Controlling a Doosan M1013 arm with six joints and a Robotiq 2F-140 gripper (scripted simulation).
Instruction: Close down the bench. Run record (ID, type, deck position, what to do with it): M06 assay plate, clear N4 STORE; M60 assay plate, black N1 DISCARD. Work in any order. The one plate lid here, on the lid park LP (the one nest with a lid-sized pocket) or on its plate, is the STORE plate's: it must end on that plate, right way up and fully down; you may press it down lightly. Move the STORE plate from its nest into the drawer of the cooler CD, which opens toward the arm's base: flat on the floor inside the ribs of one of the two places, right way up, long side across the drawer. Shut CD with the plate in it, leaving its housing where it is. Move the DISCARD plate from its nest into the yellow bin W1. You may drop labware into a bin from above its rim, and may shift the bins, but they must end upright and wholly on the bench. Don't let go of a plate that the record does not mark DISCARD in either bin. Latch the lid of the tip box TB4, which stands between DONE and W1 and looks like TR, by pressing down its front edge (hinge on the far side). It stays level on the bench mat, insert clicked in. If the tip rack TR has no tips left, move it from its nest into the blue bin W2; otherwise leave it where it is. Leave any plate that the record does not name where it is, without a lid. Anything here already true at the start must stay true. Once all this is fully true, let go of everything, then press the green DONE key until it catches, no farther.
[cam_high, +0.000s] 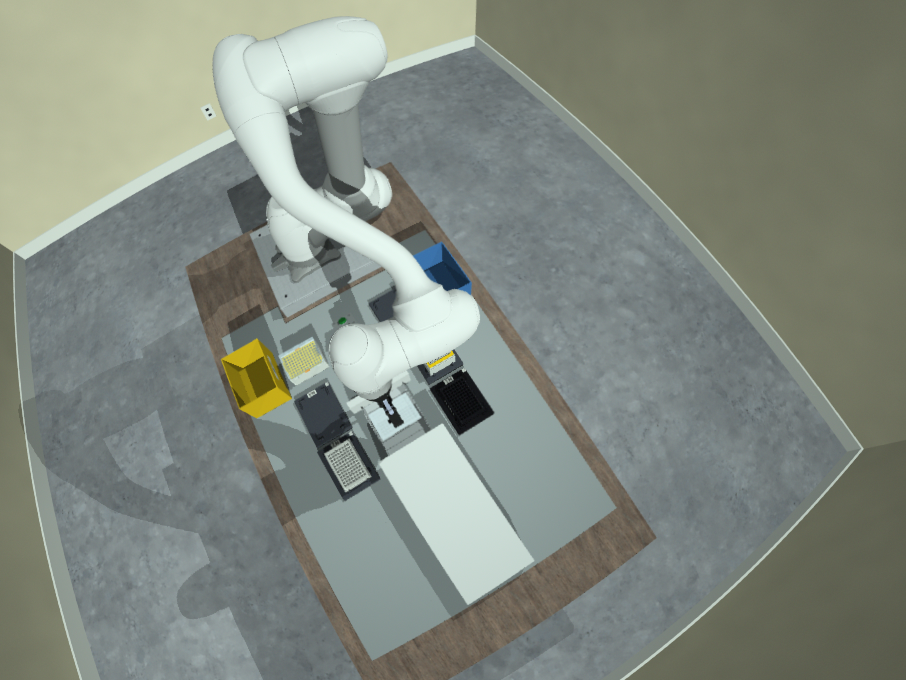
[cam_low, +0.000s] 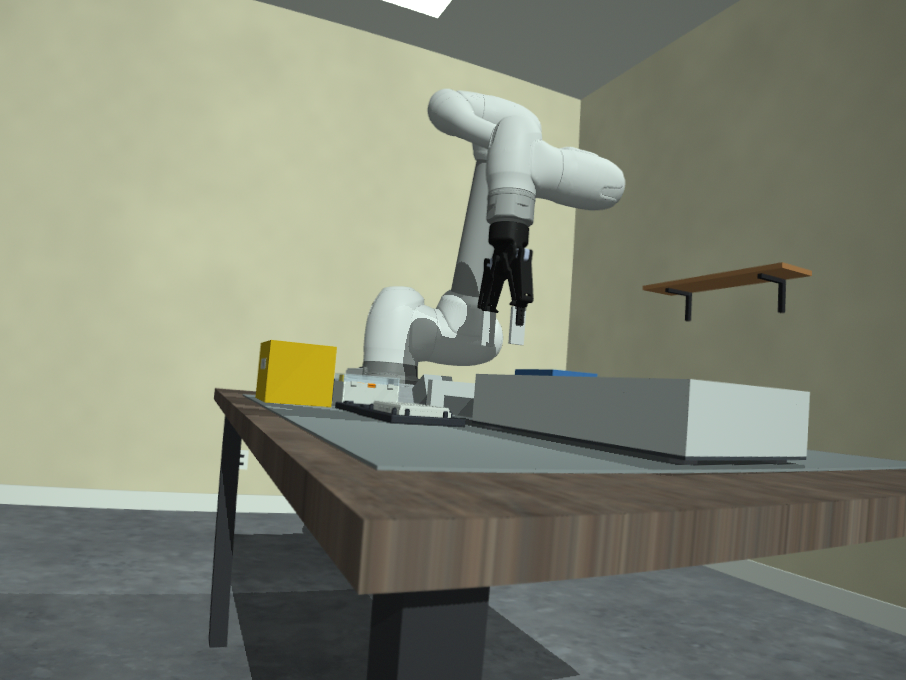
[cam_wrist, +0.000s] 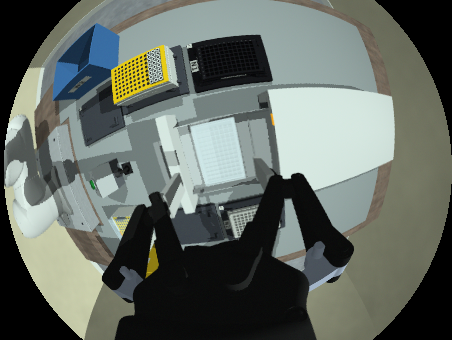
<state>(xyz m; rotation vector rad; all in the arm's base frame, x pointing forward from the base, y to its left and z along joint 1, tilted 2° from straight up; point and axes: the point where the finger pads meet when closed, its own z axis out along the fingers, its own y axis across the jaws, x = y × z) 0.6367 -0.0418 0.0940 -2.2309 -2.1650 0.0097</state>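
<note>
Top: arm bent over the worktop (cam_high: 241, 278), claw (cam_high: 392, 417) above the open cooler drawer holding the clear plate (cam_high: 398, 423); exterior: claw (cam_low: 504, 311) high, pointing down, wall shelf (cam_low: 726, 278) behind; wrist: claw part open, empty, black plate (cam_wrist: 230, 58) nested

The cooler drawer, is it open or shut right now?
Open. In the wrist view the drawer stands pulled out from the white cooler, with a clear plate lying flat inside. The gripper hangs above it, open and holding nothing.
</note>
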